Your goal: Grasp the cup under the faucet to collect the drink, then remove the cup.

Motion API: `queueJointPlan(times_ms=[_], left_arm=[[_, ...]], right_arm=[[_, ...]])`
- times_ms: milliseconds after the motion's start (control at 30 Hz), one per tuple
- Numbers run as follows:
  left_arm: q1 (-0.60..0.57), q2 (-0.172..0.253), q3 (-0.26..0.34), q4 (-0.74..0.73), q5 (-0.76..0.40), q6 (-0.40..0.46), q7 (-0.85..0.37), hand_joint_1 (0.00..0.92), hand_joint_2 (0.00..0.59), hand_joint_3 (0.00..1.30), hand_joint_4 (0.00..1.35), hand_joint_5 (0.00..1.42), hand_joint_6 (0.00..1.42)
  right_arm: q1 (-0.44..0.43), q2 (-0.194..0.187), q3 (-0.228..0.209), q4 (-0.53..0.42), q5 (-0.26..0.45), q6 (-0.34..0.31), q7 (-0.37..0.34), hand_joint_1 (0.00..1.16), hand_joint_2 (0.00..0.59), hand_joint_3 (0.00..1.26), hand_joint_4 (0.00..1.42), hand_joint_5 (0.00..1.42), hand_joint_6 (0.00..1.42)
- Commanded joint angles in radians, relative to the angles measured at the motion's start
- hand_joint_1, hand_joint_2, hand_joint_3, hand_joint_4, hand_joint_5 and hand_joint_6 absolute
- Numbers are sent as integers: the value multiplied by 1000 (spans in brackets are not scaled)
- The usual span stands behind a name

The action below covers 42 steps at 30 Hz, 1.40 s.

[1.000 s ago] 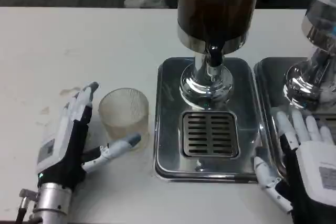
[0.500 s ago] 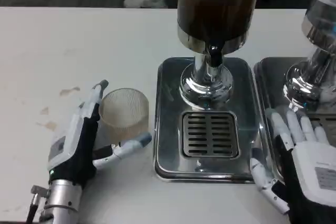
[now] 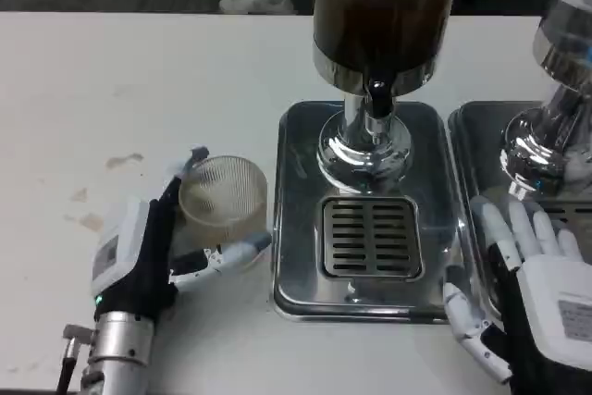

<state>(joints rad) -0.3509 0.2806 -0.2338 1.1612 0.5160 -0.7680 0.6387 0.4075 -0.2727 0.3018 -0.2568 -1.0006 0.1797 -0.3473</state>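
The left hand [image 3: 143, 261] is cupped round the cup [image 3: 222, 199], fingers at its far-left rim and thumb near its base, though I can't tell whether it's truly gripping yet. The cup stands on the white table [image 3: 111, 90], just left of the steel drip tray [image 3: 296, 182], not under the faucet [image 3: 376, 99]. This looks like the grasping step. Next it'll want a firm hold, then a slide right onto the grate [image 3: 372, 238] below the spout. The right hand [image 3: 536, 284] rests with fingers spread, holding nothing, beside the second dispenser [image 3: 555, 127]
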Motion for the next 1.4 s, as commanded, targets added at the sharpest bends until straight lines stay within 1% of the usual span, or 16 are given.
queueJointPlan(times_ms=[33,100,133,233,300,400,533,633,800,900,1133,1233,1333,1400], left_arm=[[-4,0,-29,21,19,27,-1,705,35,427,522,698,684],[-1,4,-34,16,22,24,26,721,23,534,656,816,829],[0,6,-35,14,23,22,35,726,7,614,720,885,883],[5,12,-39,-1,35,21,89,724,0,754,888,1022,1013],[7,13,-39,-8,48,23,127,726,0,781,929,1062,1065],[12,14,-38,-14,59,23,170,725,0,810,956,1097,1097],[13,16,-37,-23,62,18,202,672,0,837,998,1134,1156],[11,15,-38,-24,67,20,215,655,0,859,1024,1163,1194],[13,9,-37,-24,66,17,225,651,1,905,1077,1217,1255],[16,8,-36,-42,68,6,240,667,0,913,1085,1229,1284],[8,13,-44,-91,85,1,231,653,0,923,1098,1209,1298],[11,13,-50,-126,93,-8,234,651,0,923,1082,1196,1289],[8,7,-64,-173,106,-11,226,645,0,909,1069,1179,1282],[-7,-4,-79,-182,117,-5,210,642,0,908,1067,1179,1283]], right_arm=[[10,14,-3,-20,-6,5,-5,12,468,64,0,0,9],[9,17,-2,-18,-7,3,-4,11,466,64,0,0,12],[8,18,-2,-17,-7,2,-4,11,466,64,0,0,13],[3,21,-2,-11,-5,-1,-2,10,465,64,0,0,26],[-1,22,-2,-7,-4,-3,-1,10,465,64,0,0,28],[-3,22,-2,-4,-2,-3,-1,10,465,64,0,0,29],[-2,22,-3,-4,-3,-3,-3,9,465,64,0,0,31],[-3,20,-6,-4,0,-4,-3,9,465,64,0,0,32],[-5,21,-6,-1,0,-3,-4,9,465,64,0,0,33],[-3,21,-6,-5,-3,-3,-6,9,465,62,0,0,33],[-7,19,-11,-8,-3,-5,-6,9,465,56,0,0,34],[-6,21,-12,-11,-3,-4,-6,9,465,55,0,0,34],[-3,22,-15,-16,-4,-3,-10,9,465,55,0,0,34],[-2,24,-17,-19,-4,-2,-13,9,465,55,0,0,34]])
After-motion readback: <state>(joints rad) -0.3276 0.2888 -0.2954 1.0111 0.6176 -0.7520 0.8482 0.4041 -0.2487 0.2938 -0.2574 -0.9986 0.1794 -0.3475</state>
